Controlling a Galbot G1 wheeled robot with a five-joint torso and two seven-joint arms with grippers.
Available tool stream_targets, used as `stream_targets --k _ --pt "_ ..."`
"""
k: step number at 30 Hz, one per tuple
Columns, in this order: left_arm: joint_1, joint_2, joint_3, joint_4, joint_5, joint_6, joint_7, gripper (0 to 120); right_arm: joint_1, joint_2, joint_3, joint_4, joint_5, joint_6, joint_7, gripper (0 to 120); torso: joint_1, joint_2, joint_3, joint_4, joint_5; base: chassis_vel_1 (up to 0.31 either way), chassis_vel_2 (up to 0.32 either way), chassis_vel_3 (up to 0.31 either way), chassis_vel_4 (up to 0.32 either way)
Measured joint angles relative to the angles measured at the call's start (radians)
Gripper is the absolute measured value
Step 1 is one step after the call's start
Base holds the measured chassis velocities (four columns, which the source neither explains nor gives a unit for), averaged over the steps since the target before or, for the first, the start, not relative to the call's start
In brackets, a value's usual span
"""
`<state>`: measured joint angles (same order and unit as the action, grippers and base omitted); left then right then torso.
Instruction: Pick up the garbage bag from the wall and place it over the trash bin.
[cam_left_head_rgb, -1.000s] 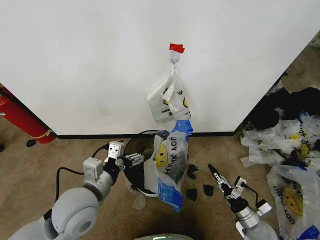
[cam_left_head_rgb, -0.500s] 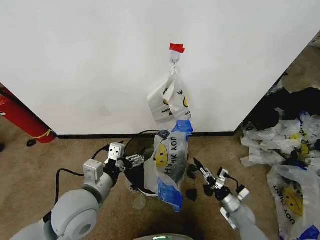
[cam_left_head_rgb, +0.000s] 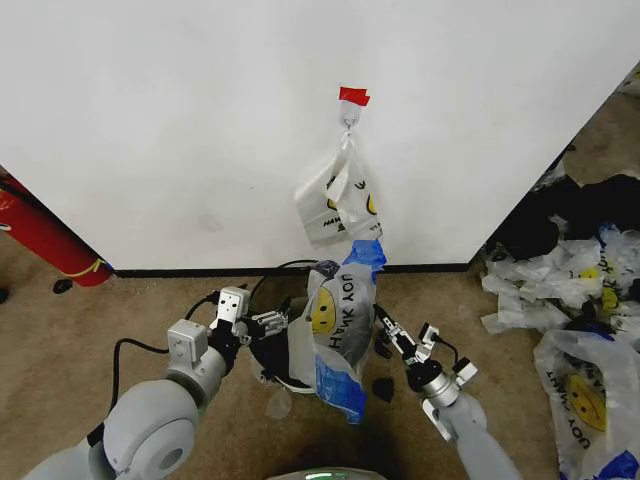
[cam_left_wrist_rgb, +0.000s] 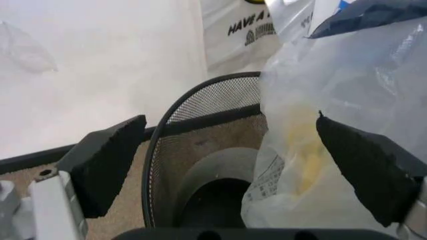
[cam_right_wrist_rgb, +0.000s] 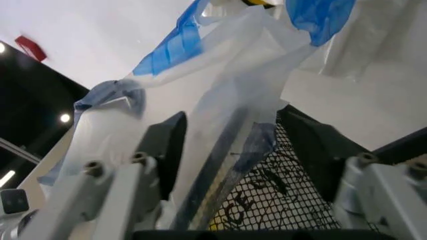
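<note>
Garbage bag drapes over the trash bin below the wall. Left gripper at the bin's rim, jaws wide, straddling rim and bag per its wrist view. Right gripper beside the bag, jaws closing around a fold.

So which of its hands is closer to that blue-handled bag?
Both about equal: the left gripper sits open at one side of the garbage bag, and the right gripper is closing on a fold at its other side.
</note>
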<state>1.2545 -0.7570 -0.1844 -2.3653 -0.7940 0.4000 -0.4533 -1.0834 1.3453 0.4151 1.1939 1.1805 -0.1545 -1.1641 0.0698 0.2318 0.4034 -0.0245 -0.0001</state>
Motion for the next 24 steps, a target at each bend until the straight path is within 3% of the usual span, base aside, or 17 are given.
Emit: stream_targets --k 4,8,14,24 --pt "0.0 0.0 0.0 0.001 0.0 0.0 0.0 100 0.001 0.002 0.0 -0.002 0.001 -0.001 -0.004 41 0.0 0.0 0.0 0.0 0.0 0.0 0.0 0.0 0.0" --pt "0.003 -0.005 0.003 0.008 0.002 -0.001 0.0 100 0.001 -0.003 0.0 -0.002 0.013 0.001 -0.006 21 0.0 0.0 0.0 -0.0001 -0.0001 0.0 0.0 0.0 0.0" --pt "0.0 -0.015 0.015 0.016 0.009 -0.003 0.002 100 0.001 -0.007 0.003 0.005 0.021 0.001 -0.009 1 0.0 0.0 0.0 0.0 0.0 0.0 0.0 0.0 0.0" --pt "0.004 -0.016 0.016 0.018 0.015 -0.004 0.003 100 -0.006 -0.016 0.023 -0.007 0.005 0.012 -0.004 0 0.0 0.0 0.0 0.0 0.0001 0.0 0.0 0.0 0.0"
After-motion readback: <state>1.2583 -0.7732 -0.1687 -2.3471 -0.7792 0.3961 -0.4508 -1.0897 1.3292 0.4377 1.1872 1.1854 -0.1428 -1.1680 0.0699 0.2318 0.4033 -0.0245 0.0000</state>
